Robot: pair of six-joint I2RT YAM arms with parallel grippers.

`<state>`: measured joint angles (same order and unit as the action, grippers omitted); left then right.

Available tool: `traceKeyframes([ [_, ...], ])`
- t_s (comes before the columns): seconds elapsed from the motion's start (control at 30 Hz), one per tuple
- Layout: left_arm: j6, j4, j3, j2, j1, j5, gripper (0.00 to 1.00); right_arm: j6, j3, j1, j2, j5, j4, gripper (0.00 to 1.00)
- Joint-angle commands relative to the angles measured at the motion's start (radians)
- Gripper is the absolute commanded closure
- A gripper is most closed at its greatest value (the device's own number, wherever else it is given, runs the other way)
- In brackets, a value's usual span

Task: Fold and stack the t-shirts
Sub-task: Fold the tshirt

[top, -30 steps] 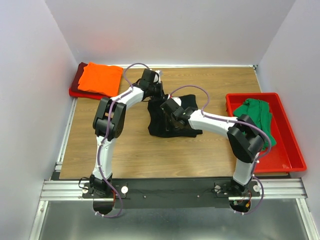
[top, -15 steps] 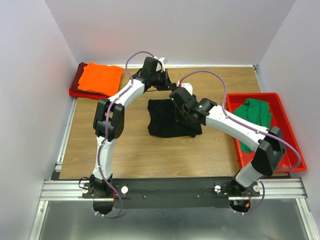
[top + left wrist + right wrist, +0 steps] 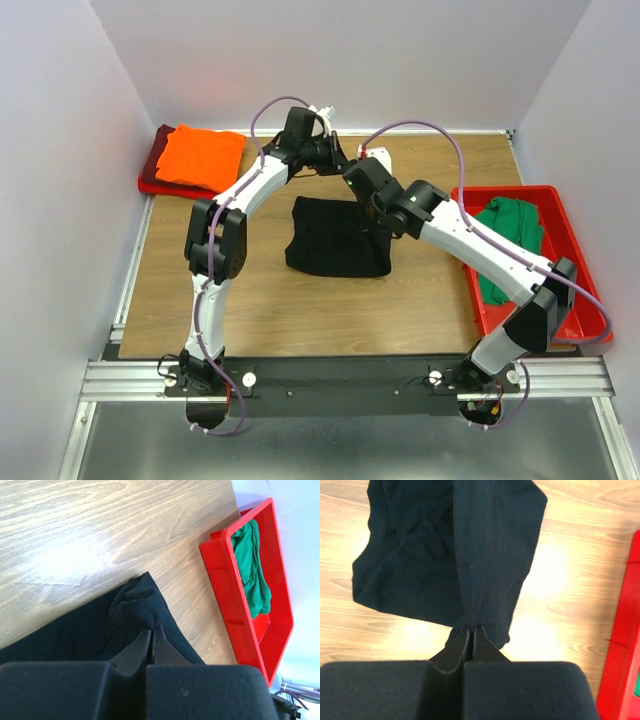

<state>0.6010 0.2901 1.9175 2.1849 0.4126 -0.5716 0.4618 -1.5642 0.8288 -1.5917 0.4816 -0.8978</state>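
Black t-shirt (image 3: pixel 335 245), edge pinched in left end effector (image 3: pixel 151 630), right end effector (image 3: pixel 471 627)

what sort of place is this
Probably a robot test cell: left arm and right arm bolted to a metal rail, plain white walls around the table, a green t-shirt in a red bin.
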Motion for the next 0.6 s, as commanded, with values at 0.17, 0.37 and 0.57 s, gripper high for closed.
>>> traceKeyframes([
  [0.17,0.014,-0.129,-0.143,-0.094,-0.047,-0.005,1.0,-0.046,-0.079,0.012,-0.054,0.002,-0.104,1.0],
  [0.37,0.002,-0.164,-0.221,-0.116,-0.074,-0.01,1.0,-0.04,-0.137,0.062,-0.123,0.026,-0.119,1.0],
  [0.57,-0.015,-0.206,-0.293,-0.139,-0.1,-0.008,1.0,-0.02,-0.215,0.113,-0.211,0.035,-0.119,1.0],
])
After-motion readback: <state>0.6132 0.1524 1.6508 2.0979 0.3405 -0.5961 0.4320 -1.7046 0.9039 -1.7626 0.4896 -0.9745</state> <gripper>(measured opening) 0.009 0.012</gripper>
